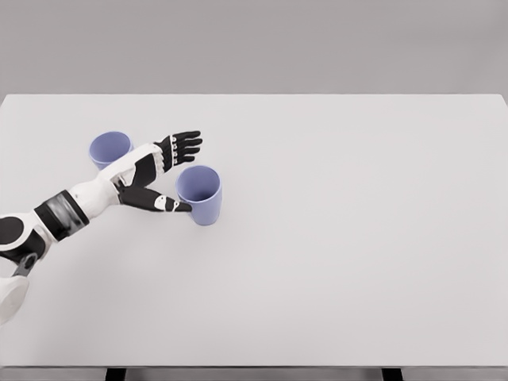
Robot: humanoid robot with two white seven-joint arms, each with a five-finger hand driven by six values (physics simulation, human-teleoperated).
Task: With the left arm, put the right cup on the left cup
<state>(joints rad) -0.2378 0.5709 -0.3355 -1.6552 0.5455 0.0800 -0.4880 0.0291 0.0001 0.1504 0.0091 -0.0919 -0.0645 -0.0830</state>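
Head view: left robot hand (170, 171) spread, unclenched, thumb at the right lavender plastic cup (199, 194), holding nothing; left lavender cup (109, 148) stands behind. Wide white counter (357, 238) lies bare rightward.

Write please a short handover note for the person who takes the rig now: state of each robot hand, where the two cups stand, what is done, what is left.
Left robot hand: open, fingers spread, thumb near the right cup, not gripping it.
Right robot hand: not in view.
Both cups stand upright on the table; the left cup is behind the left forearm.
Done: the approach to the right cup.
Left: grasp the right cup, lift it, set it on the left cup.
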